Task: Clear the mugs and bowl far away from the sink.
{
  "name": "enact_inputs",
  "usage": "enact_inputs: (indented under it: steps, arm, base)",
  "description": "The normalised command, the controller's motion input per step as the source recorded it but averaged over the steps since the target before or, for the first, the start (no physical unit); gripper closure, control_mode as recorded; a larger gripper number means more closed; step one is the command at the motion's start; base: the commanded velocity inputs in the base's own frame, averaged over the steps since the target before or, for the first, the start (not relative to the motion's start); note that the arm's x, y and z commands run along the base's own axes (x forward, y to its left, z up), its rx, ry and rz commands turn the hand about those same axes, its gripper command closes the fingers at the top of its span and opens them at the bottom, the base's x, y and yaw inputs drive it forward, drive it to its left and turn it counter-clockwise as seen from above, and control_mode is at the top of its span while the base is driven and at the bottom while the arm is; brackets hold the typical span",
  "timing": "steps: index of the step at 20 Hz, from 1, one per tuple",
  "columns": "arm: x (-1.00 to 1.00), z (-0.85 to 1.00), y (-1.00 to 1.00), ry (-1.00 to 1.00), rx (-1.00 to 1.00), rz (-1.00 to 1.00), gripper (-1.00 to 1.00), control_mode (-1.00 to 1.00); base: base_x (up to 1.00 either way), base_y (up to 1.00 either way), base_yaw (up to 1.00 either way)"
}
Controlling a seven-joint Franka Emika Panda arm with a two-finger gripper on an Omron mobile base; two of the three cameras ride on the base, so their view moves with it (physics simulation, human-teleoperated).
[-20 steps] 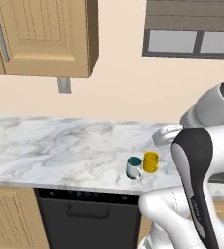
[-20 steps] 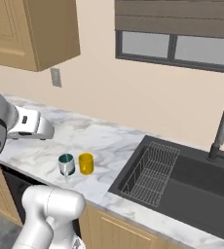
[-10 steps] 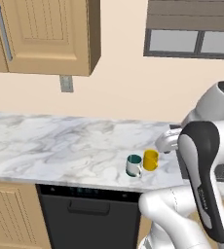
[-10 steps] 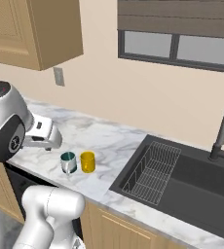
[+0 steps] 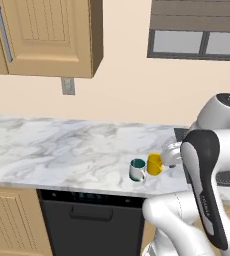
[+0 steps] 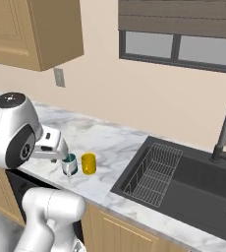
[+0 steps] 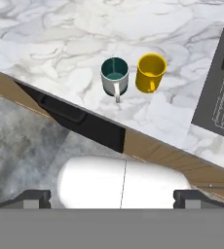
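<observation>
The worktop (image 5: 62, 150) carries both mugs near its front edge, with the sink (image 6: 193, 182) and its rack (image 6: 152, 172) just beyond them to the right. Over the last second the arm has swung: its head has come round and the hand has dropped toward the cups, while the base views have barely shifted. In my judgement this is the approach to a first pick, with nothing moved away from the sink yet.

The teal mug (image 7: 115, 75) and the yellow mug (image 7: 150, 73) stand upright, side by side and almost touching; the teal one is the farther from the sink. In the hand view the teal mug's handle points toward the worktop's front edge.

The tool (image 7: 112, 197) stands at its widest and holds nothing. It hangs above and in front of the mugs, out over the worktop edge, well apart from both. No bowl can be made out here.
</observation>
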Motion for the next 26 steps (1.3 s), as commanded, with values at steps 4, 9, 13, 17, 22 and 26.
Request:
enact_inputs:
  steps: [4, 9, 13, 17, 22, 26]
  arm:
    - [0.04, -0.51, -0.04, -0.02, 0.00, 0.03, -1.00, -1.00]
    - [0.20, -0.46, 0.00, -0.03, 0.00, 0.02, -1.00, -1.00]
    - [0.52, -0.31, 0.00, 0.00, 0.00, 0.01, -1.00, -1.00]
    - [0.49, -0.37, 0.03, -0.06, 0.00, 0.00, -1.00, -1.00]
    - [0.46, -0.53, 0.20, 0.01, 0.00, 0.00, -1.00, -1.00]
    - [0.50, -0.46, 0.17, 0.04, 0.00, 0.00, -1.00, -1.00]
  base:
    - [0.00, 0.00, 0.00]
    - [0.00, 0.00, 0.00]
    - [0.00, 0.00, 0.00]
    - [0.00, 0.00, 0.00]
    - [0.00, 0.00, 0.00]
    - [0.00, 0.00, 0.00]
